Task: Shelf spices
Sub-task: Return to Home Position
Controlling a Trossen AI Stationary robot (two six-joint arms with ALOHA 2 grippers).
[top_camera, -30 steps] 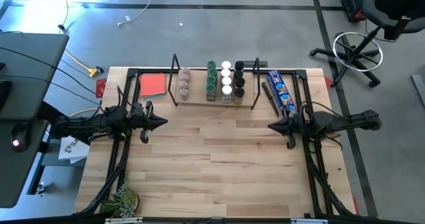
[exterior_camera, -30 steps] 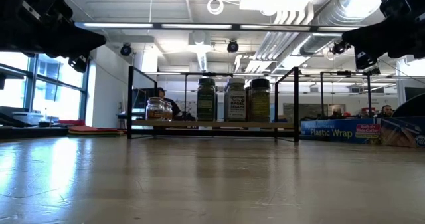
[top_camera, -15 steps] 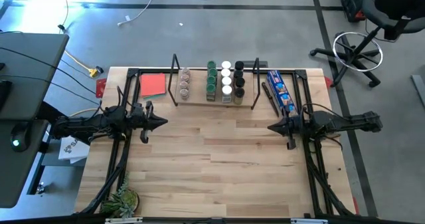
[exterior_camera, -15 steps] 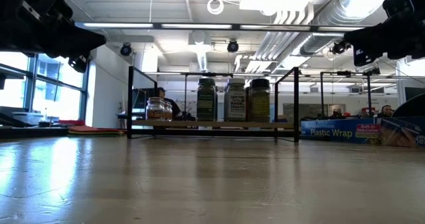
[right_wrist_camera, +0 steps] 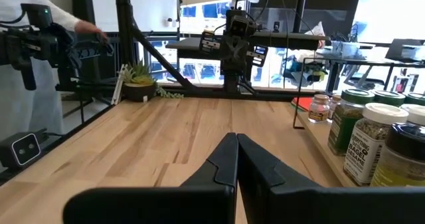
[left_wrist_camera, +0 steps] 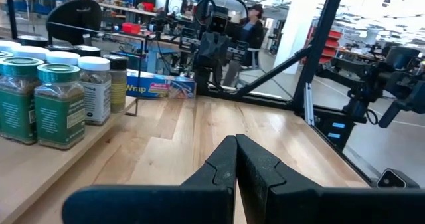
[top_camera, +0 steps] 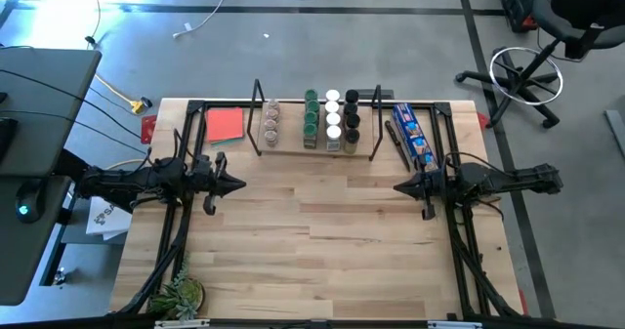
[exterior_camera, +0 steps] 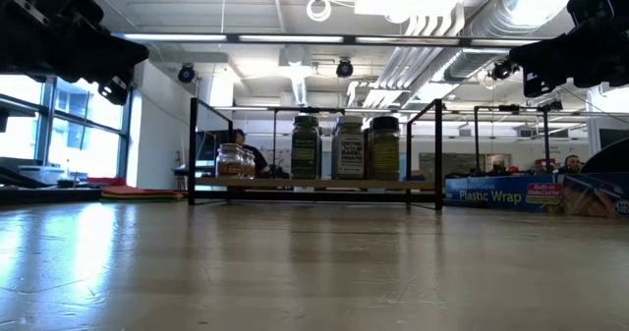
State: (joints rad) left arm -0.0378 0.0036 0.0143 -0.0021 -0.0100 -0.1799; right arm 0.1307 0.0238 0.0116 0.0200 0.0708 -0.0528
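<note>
We see the spices [top_camera: 330, 120] standing in rows on the shelf [top_camera: 291, 142] at the far edge of the table [top_camera: 312, 241]: green, white and black lids side by side, clear jars apart toward its left end. Our left gripper [top_camera: 237, 182] hovers over the table's left side, fingers pressed together, empty; our right gripper [top_camera: 398, 185] mirrors it opposite, likewise closed on nothing

1. Red card [top_camera: 225, 124] lies flat at the table's [top_camera: 322, 241] far left.
2. Blue packet [top_camera: 414, 134], printed "Plastic Wrap", lies far right.
3. Plant [top_camera: 181, 293] sits at the near left corner.
4. Office chair [top_camera: 576, 12] and white cable [top_camera: 186, 29] are on the floor beyond.
</note>
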